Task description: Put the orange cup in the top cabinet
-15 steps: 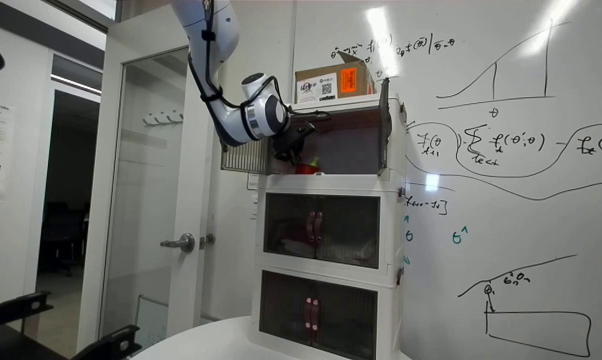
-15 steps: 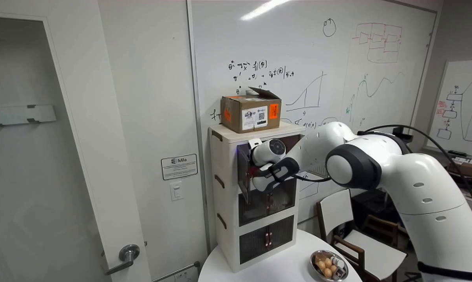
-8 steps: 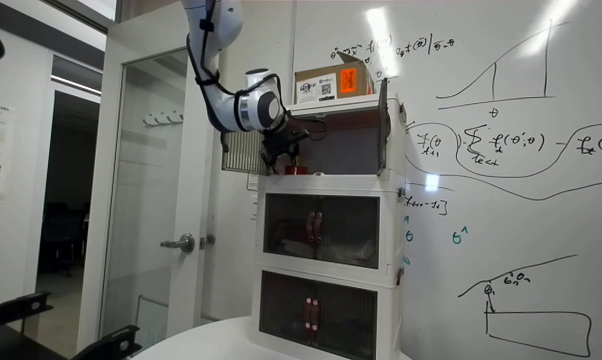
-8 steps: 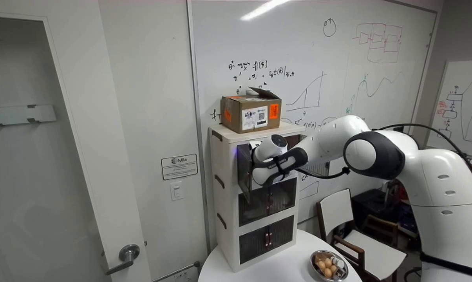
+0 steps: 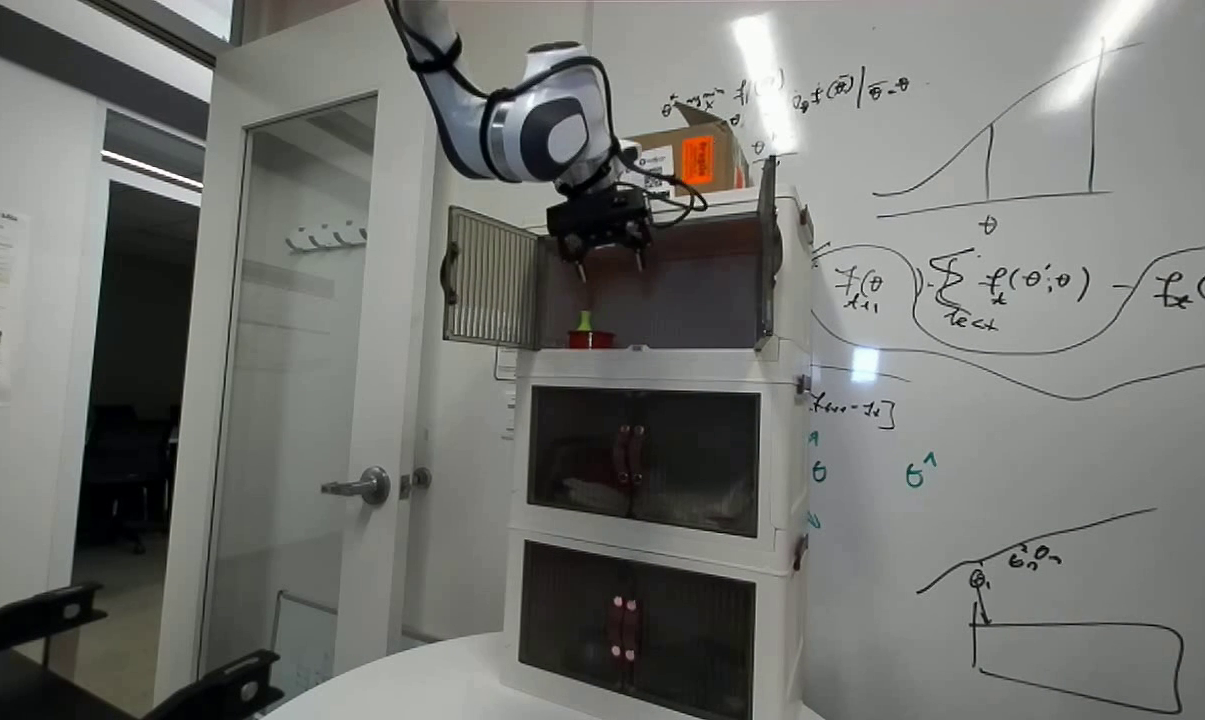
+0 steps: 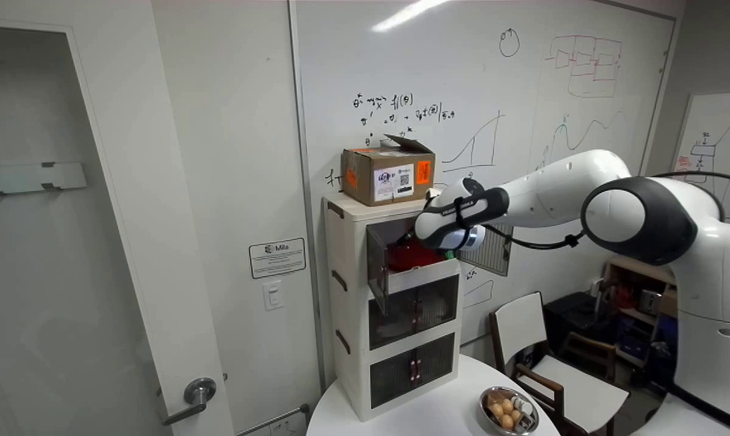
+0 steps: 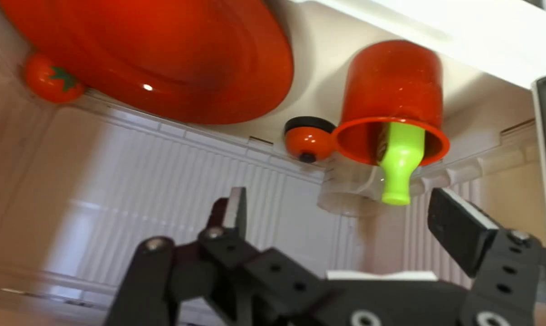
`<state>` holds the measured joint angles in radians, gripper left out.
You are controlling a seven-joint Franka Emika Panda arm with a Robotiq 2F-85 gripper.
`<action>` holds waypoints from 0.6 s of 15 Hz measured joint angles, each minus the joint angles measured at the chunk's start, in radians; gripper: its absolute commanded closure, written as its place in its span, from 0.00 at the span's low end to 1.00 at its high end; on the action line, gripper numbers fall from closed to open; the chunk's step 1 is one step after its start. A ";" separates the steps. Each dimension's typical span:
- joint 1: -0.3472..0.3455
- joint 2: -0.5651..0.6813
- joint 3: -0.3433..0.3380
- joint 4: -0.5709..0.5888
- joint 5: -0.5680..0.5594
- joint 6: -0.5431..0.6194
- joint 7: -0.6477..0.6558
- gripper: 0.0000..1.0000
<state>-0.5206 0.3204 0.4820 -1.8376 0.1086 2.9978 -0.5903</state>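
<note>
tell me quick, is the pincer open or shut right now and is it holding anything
Pincer: open, holding nothing; the orange cup stands in the top cabinet, apart from it.

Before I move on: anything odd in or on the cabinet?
Mildly: a green bottle-shaped item pokes out of the red-orange cup in the top cabinet, an unusual stow; and the cardboard box on top has a raised flap, so looks unsealed. No spill or damage visible.

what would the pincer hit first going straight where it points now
Probably the green bottle: the wrist view shows it in the gap of the open pincer, though depth is unclear, so it might miss.
</note>
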 measured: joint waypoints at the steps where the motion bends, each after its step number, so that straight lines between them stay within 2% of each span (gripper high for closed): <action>1: -0.035 -0.034 0.009 -0.020 0.040 -0.024 0.000 0.00; 3: -0.090 -0.100 0.004 -0.066 0.073 -0.115 0.001 0.00; 6: -0.140 -0.190 -0.049 -0.165 0.057 -0.250 0.003 0.00; 7: -0.123 -0.216 -0.100 -0.205 0.051 -0.276 0.003 0.00; 9: -0.040 -0.271 -0.251 -0.294 0.016 -0.320 0.020 0.00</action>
<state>-0.5608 0.0490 0.2306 -2.1316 0.1248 2.6780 -0.5699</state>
